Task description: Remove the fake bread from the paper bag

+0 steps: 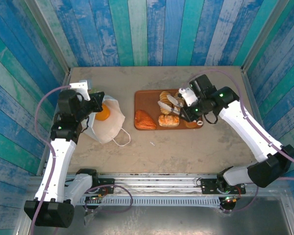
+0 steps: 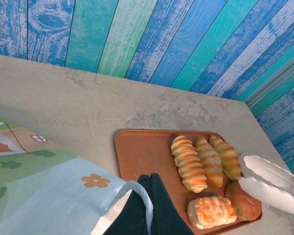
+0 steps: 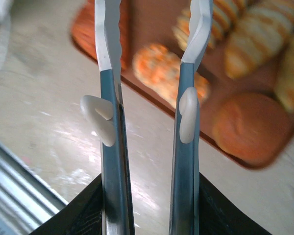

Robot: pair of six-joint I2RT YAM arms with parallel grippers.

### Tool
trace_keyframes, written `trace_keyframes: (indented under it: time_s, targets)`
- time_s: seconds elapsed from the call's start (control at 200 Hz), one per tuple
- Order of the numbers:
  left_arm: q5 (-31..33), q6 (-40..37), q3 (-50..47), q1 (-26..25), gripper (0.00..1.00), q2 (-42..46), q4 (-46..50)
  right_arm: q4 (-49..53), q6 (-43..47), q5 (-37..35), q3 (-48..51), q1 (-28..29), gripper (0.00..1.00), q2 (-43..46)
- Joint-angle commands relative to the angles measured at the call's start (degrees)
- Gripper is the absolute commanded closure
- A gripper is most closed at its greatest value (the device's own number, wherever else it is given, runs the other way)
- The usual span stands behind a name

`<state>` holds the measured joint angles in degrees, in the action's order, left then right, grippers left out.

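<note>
Bread (image 1: 103, 114) inside paper bag (image 1: 110, 130), overhead view

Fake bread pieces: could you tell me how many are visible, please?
7. On the tray: three croissants, loaf, bun, reddish wedge at its left end. One orange piece in the paper bag; more may hide there.

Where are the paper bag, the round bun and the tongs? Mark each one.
paper bag (image 1: 108, 129): top external view, on its white side.
round bun (image 2: 244, 201): left wrist view, on its brown top.
tongs (image 2: 269, 194): left wrist view, on the nearer white tip.
</note>
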<state>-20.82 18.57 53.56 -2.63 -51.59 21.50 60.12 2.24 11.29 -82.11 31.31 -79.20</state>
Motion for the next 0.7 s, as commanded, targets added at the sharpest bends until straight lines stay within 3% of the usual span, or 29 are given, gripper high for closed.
trace_keyframes:
  time_s: [0.0,0.305,0.696]
  targets:
    - [-1.5,0.7,1.5,-0.1,1.00,-0.5,-1.4,-5.2,-2.7,8.5,-1.6,2.6,0.57,-0.1]
    - [-1.6,1.7,1.4,-0.2,1.00,-1.2,-2.3,-11.4,-6.0,18.7,-2.7,11.2,0.57,-5.2]
    - [-2.6,2.9,0.9,0.0,1.00,-1.7,-3.7,-18.4,-14.4,21.5,-6.9,18.7,0.57,-17.0]
